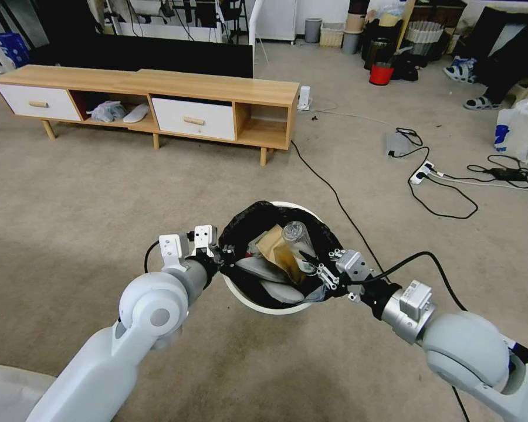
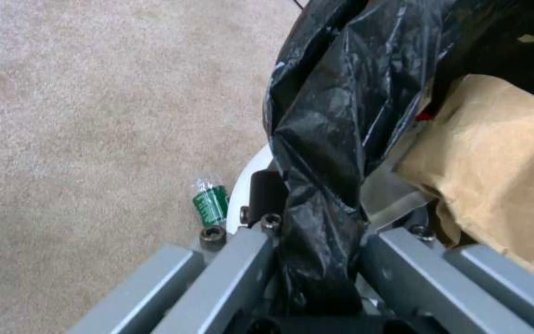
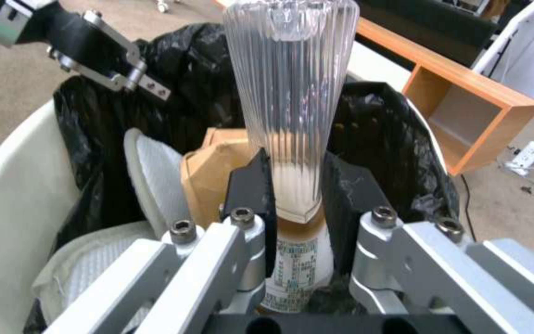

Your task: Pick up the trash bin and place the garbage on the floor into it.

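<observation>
The trash bin (image 1: 276,308) is round and white, lined with a black bag (image 1: 246,225), and sits between my two arms. My left gripper (image 1: 220,255) is shut on its bag-covered rim (image 2: 245,185), with the bag (image 2: 341,116) bunched between the fingers (image 2: 316,241). My right gripper (image 1: 322,272) is shut on a clear ribbed bottle (image 3: 289,83) and holds it over the bin's opening (image 3: 298,185). Inside lie a tan box (image 1: 273,246) and pale padded pieces (image 3: 155,176). A small green bottle (image 2: 210,204) lies on the carpet beside the bin.
A long wooden cabinet (image 1: 158,94) stands across the carpet ahead. Black cables (image 1: 334,193) and a power strip (image 1: 422,172) run along the right side. A white bag (image 1: 519,129) and a red bucket (image 1: 381,74) stand at the back right.
</observation>
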Tool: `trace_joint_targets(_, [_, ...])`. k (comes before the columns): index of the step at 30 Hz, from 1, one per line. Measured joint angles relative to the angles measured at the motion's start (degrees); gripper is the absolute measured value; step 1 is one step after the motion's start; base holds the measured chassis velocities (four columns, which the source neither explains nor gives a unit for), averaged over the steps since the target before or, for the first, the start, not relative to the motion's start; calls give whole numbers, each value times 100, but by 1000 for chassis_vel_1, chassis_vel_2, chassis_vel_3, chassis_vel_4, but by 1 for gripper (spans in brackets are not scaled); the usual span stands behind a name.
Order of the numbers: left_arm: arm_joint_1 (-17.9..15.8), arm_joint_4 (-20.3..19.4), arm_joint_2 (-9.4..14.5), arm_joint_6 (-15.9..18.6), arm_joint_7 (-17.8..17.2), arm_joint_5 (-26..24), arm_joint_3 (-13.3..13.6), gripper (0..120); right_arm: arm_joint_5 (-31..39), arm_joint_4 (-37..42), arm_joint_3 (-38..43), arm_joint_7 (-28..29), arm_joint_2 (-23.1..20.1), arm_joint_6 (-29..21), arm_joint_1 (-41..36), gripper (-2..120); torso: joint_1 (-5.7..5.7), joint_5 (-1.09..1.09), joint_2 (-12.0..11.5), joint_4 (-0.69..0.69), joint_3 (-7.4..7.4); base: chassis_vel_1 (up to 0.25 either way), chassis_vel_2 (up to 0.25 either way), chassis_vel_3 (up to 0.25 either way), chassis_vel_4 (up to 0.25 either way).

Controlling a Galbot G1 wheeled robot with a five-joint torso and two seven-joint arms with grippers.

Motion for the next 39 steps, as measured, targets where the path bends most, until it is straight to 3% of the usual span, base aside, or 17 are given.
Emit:
trace_joint_targets(17, [127, 41, -77, 27, 22, 205, 46, 0, 21, 84, 37, 2, -18, 11, 42, 18, 0, 0, 0, 0, 0, 0, 0, 0, 0])
trace_joint_targets(30, [82, 70, -129, 31, -2, 212, 37, 0, 42, 166, 50, -29, -87, 9, 23, 70, 0, 0, 0, 0, 0, 0, 0, 0, 0])
trace_joint_targets(39, [42, 87, -130, 30, -14, 189, 6, 0, 4, 185, -53, -63, -76, -3, -43, 76, 0, 0, 0, 0, 0, 0, 0, 0, 0])
